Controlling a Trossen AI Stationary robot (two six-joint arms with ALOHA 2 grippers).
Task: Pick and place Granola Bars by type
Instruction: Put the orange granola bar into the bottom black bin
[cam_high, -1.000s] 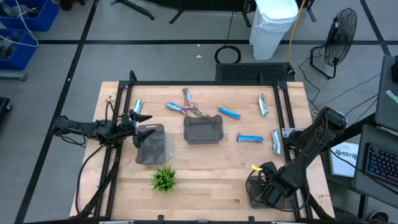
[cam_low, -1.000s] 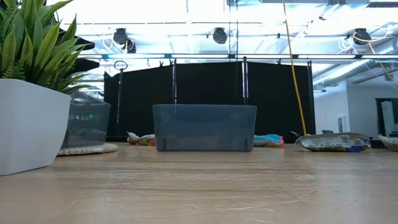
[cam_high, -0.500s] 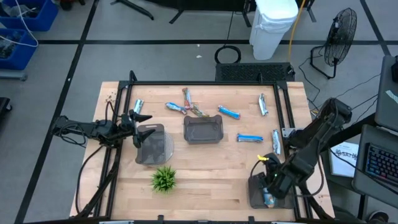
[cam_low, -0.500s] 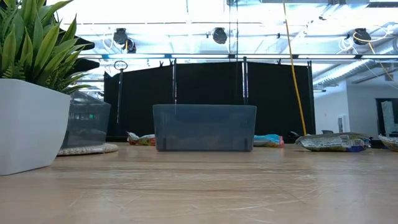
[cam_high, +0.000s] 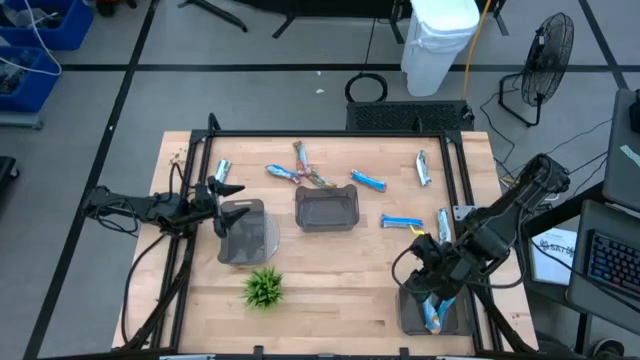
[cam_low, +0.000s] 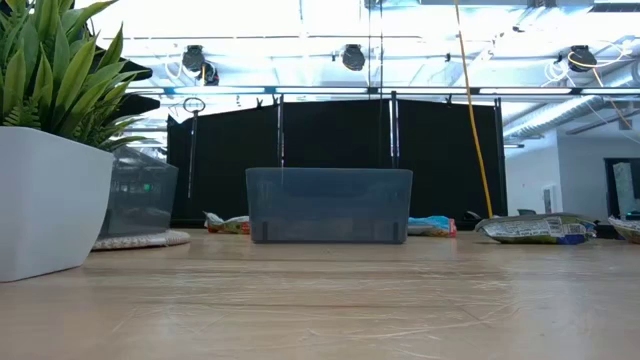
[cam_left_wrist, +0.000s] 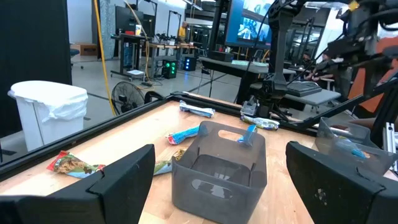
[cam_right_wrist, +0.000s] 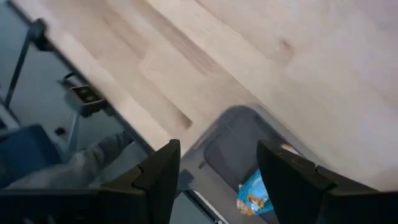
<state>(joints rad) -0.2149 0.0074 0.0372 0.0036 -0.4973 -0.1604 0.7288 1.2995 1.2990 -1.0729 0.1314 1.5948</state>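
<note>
High view: right gripper (cam_high: 432, 278) above tray (cam_high: 412, 318) at table's (cam_high: 330, 280) near right corner, fingers apart, empty; blue bar (cam_high: 433, 316) lies inside, likely sorted. Remaining bars (cam_high: 400, 222) scattered along far half.

Left wrist view: left gripper (cam_left_wrist: 217, 180) spread wide, empty, facing centre tray (cam_left_wrist: 217, 177).

Right wrist view: blue bar in tray, fingers clear above.

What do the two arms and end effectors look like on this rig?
Both arms are dark, near-black jointed links with loose black cables trailing off them. The left end effector has two broad, flat, matte-black fingers with angular edges. The right end effector has the same dark blocky fingers, plus a small yellow tag near its wrist.
</note>
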